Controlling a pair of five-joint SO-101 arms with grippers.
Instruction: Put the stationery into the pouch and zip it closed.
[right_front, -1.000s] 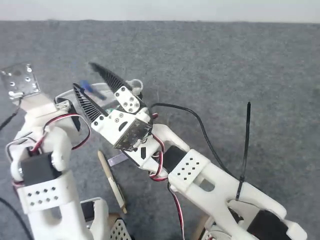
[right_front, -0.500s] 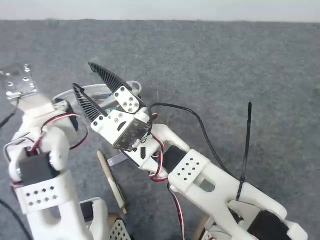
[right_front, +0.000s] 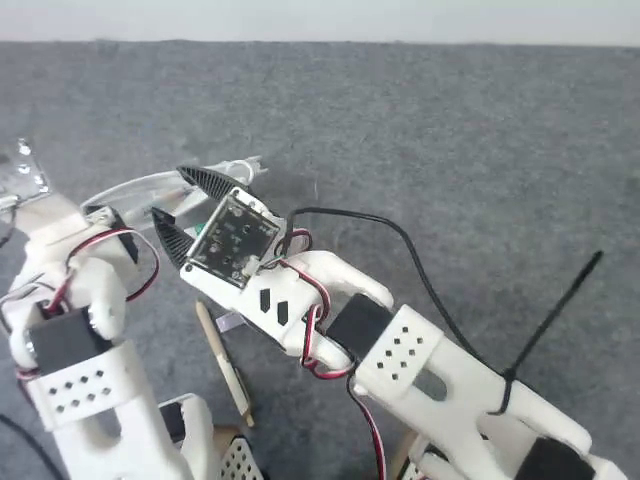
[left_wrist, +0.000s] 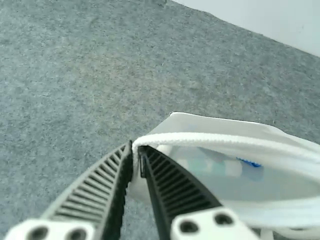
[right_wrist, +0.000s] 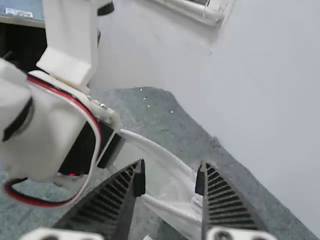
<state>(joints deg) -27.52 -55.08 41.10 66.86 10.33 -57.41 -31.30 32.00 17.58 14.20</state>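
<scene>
**Bench** (right_front: 450, 130): grey, felt-like surface that carries everything below.

**Pouch** (right_front: 140, 187): see-through body with a white zip band along its rim. It sits at the left of the high view, between the two arms. The left wrist view shows the pouch (left_wrist: 235, 170) with its mouth gaping and a small blue item (left_wrist: 248, 162) inside. Whether its underside rests on the bench cannot be told.

**Left end effector** (left_wrist: 136, 149): black ribbed fingers pinched almost together on the white zip band at one corner of the pouch, with only the band's thickness between them.

**Right end effector** (right_wrist: 170, 175): fingers spread well apart and gripping nothing. They straddle the pouch's white rim (right_wrist: 165, 205), which runs across the gap between them. In the high view the right end effector (right_front: 168, 193) lies over the pouch, one finger on either side of the rim.

**Wooden stick** (right_front: 225, 365): slim and pale with a darker end. It lies flat on the bench near the arm bases, outside the pouch and apart from both end effectors.

**Pale flat strip** (right_front: 235, 320): lies on the bench just beside the stick's upper end, partly hidden under the right arm; what it is cannot be told.

**Black cable** (right_front: 400, 245): loops from the right wrist back along the arm.
</scene>
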